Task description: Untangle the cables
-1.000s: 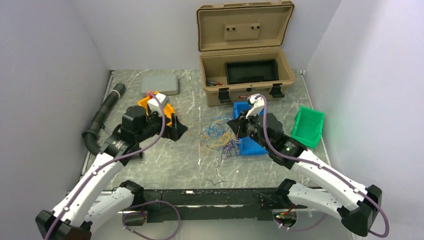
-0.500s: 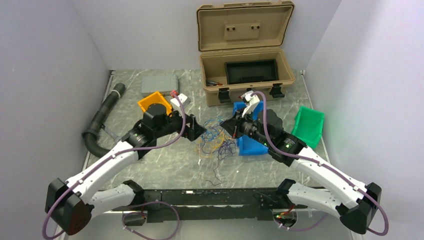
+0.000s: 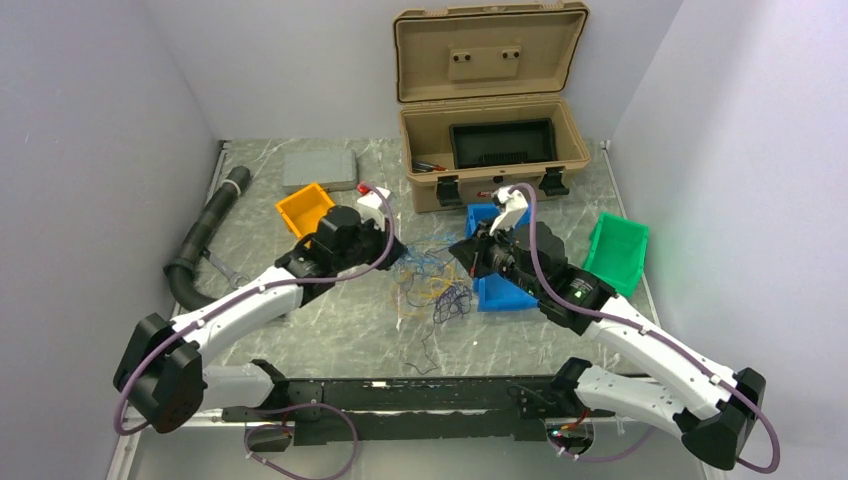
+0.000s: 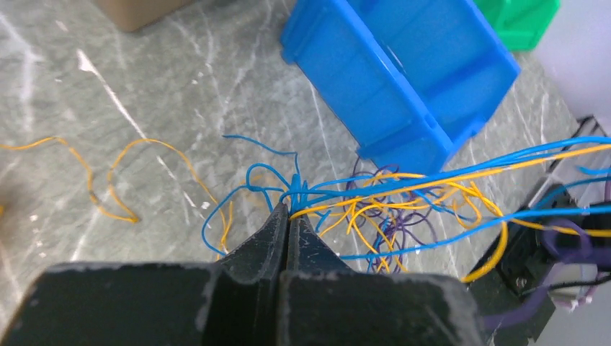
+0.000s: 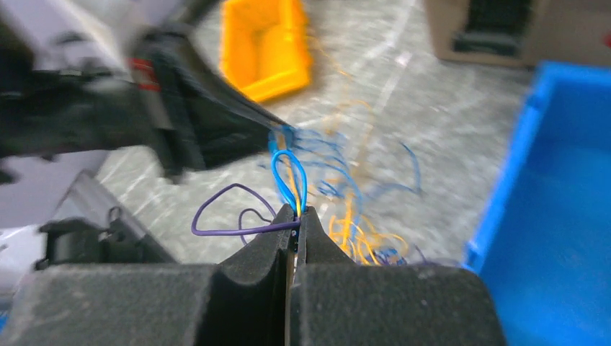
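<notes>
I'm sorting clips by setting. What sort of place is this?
Probably a robot lab test cell: plain white walls enclose a marble-patterned table, where a blue bin and an open tan case sit beside tangled thin cables.

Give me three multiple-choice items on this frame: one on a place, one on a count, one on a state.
1. The orange bin stands: A) left of the cables; B) inside the case; C) touching the green bin.
2. Small bins on the table: A) two; B) three; C) five.
3. The case's lid is: A) shut; B) open; C) lying on the table.

1 A: the top view shows it left of the cables.
2 B: the orange bin, the green bin and the blue bin.
3 B: the lid stands upright behind the case.
</notes>
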